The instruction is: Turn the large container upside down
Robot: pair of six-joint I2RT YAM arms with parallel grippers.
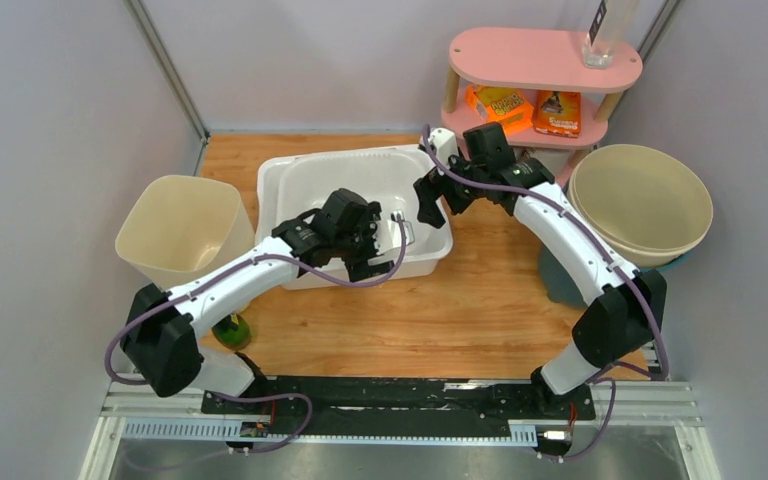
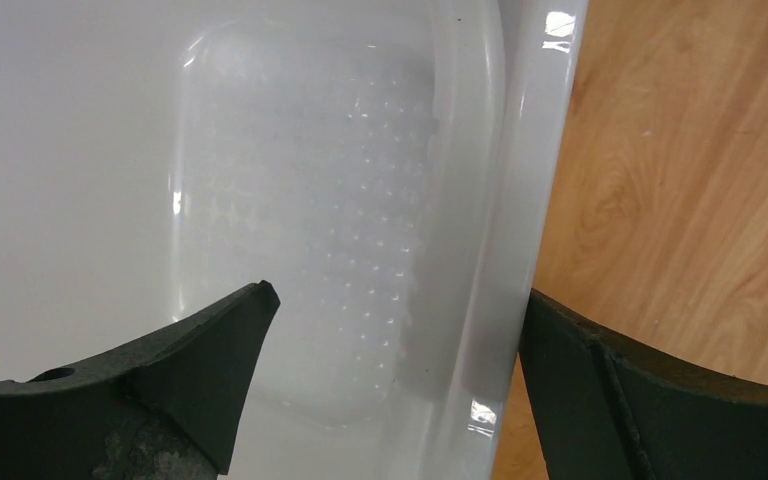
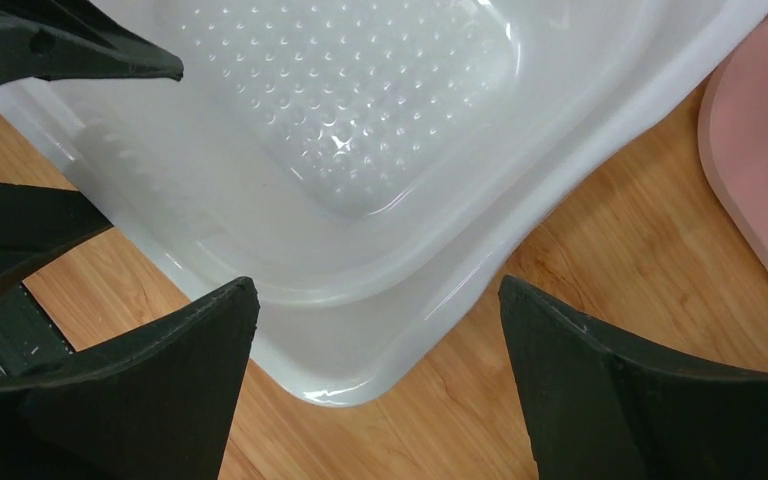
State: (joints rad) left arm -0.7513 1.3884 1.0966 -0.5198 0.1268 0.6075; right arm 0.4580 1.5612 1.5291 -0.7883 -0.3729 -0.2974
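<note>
1. The wooden counter (image 1: 460, 310) fills the lower middle of the top view; a small green object (image 1: 231, 331) sits at its lower left, partly hidden by the left arm.
2. The left gripper (image 2: 397, 300) is spread wide at the frame centre, with the container's near rim between its fingers: one finger inside, one over the counter.
3. The large container (image 1: 300, 190), a white tub, is seen upright and open-topped on the counter, centre of the frame.
4. The right gripper (image 3: 377, 285) is spread wide above the tub's right rim, nothing pinched.
5. A cream bin (image 1: 180, 225) is placed at left, a cream bowl (image 1: 640, 200) at right.
6. A pink shelf (image 1: 545, 60) stands at upper right.
</note>
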